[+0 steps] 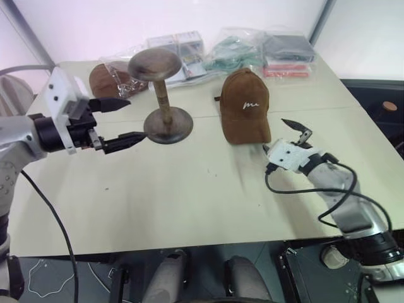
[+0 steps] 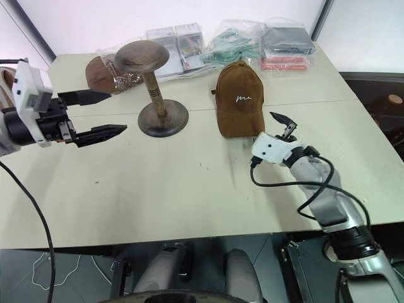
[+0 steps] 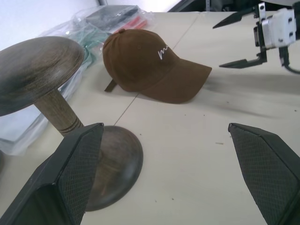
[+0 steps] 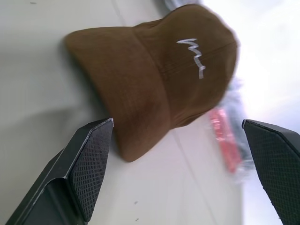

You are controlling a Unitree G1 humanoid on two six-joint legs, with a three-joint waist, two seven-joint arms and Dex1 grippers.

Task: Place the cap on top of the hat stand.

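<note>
Sitting flat on the pale table [image 1: 208, 202], the cap [image 1: 245, 105] rests near the middle, its brim pointing toward the robot and the small white script facing up on the front panel. Just off the brim's tip, on the robot's right, the right gripper [image 1: 285, 134] hangs low over the tabletop with its two black fingers spread wide and nothing between them — the cap lies a little ahead of it and toward the robot's left, close by but not touching. Through the right wrist view the cap [image 4: 154, 70] fills the space beyond the fingertips, brim nearest, lying outside the open span rather than within it. The hat stand [image 1: 163, 95] stands upright on the cap's left, apart from it, its round base flat on the table and its wide disc top bare. Left of the stand's base, the left gripper [image 1: 125, 120] hovers above the table, fingers likewise parted and empty, pointing across toward the stand's stem; one fingertip comes near the edge of the base, though whether they touch I cannot tell. Behind the stand lies another brown cap in clear plastic [image 1: 108, 77], and further along the far edge a scatter of packets in clear bags [image 1: 252, 50].
</note>
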